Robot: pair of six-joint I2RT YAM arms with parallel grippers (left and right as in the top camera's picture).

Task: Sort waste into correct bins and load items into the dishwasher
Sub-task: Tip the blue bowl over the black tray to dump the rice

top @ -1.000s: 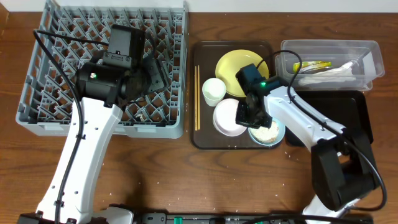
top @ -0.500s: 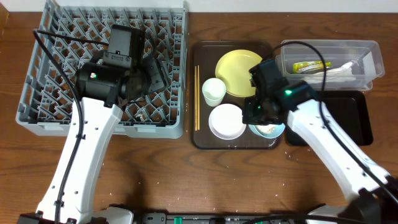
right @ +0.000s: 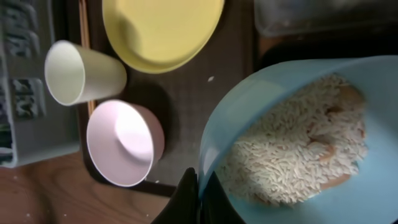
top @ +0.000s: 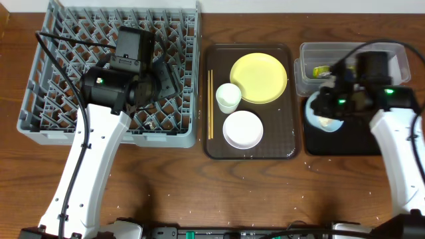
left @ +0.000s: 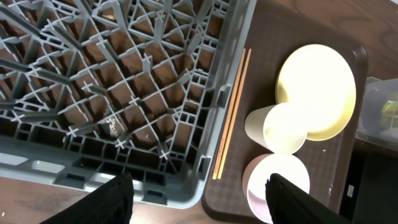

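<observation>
My right gripper [right: 200, 196] is shut on the rim of the light blue bowl [right: 298, 143], which holds white rice [right: 292, 149]. In the overhead view the bowl [top: 323, 117] hangs over the left end of the black tray [top: 358, 143]. The clear tub [top: 350, 66] behind it holds a green-and-orange wrapper [top: 323, 70]. On the brown serving tray [top: 279, 143] lie the yellow plate [top: 258, 78], white cup [top: 228, 97], white bowl [top: 243, 129] and chopsticks [top: 211, 103]. My left gripper [left: 196, 202] is open above the front right corner of the grey dish rack [top: 60, 106].
Scattered rice grains lie on the wooden table in front of the serving tray. A small whitish scrap [left: 111, 126] lies under the rack grid. The serving tray stands between the rack and the black tray.
My right gripper lifted the light blue bowl of rice off the serving tray and carried it right, over the black tray. The left arm has not moved.
</observation>
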